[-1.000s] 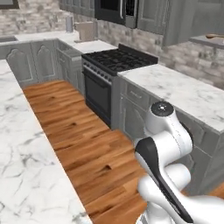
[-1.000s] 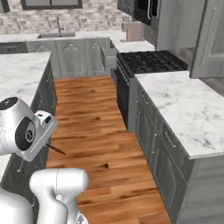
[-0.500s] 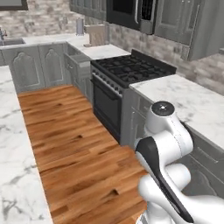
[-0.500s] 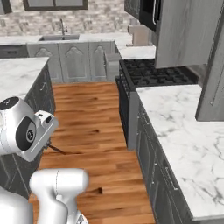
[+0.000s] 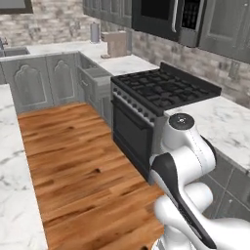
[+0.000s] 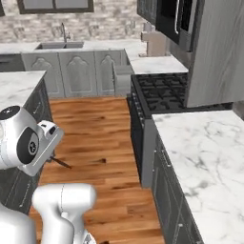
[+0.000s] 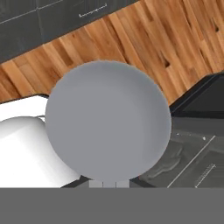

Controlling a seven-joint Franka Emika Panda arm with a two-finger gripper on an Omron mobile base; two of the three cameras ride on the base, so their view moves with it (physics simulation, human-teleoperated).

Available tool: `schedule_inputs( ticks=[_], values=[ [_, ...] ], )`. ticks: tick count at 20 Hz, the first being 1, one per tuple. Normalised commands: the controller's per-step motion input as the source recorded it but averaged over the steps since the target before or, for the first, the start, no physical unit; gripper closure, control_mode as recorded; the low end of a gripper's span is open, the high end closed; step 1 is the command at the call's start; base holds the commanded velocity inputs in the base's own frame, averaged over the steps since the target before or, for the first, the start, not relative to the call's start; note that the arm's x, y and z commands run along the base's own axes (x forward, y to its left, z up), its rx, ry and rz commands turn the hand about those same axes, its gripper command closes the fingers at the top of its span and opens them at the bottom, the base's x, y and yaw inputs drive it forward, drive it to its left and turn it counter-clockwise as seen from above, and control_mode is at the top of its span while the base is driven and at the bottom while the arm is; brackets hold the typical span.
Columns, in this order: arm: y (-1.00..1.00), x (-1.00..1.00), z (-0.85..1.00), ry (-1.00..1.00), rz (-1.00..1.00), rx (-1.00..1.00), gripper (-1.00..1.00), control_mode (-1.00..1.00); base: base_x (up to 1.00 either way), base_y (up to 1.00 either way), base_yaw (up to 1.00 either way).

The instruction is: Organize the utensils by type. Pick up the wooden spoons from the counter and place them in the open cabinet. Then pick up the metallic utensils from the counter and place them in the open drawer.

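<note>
A wide wooden floor (image 5: 78,161) aisle lies open ahead of me, hemmed by the black stove (image 5: 161,88) (jutting beside my arm) and the marble surface (image 6: 209,152).

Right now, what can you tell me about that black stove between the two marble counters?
The stove is a black range set into grey cabinets, a white marble counter on each side. Its top carries dark grates over the burners. Below is a dark oven door with a silver bar handle along its upper edge; the door looks shut. A dark microwave hangs above it against the stone wall. No pots or utensils show on it, and the robot does not touch it.
</note>
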Motion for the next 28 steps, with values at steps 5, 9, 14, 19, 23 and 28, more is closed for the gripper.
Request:
schedule_inputs(
  ticks=[5,9,14,19,23,28],
  values=[
    [0.0,0.0,0.0,0.0,0.0,0.0,1.0,1.0,1.0,0.0,0.0],
    [0.0,0.0,0.0,0.0,0.0,0.0,1.0,1.0,1.0,-0.04,0.03],
    [0.0,0.0,0.0,0.0,0.0,0.0,1.0,1.0,1.0,-0.1,0.03],
    [0.0,0.0,0.0,0.0,0.0,0.0,1.0,1.0,1.0,-0.18,0.02],
    [0.0,0.0,0.0,0.0,0.0,0.0,1.0,1.0,1.0,-0.15,0.01],
    [0.0,0.0,0.0,0.0,0.0,0.0,1.0,1.0,1.0,-0.1,0.02]
  ],
)
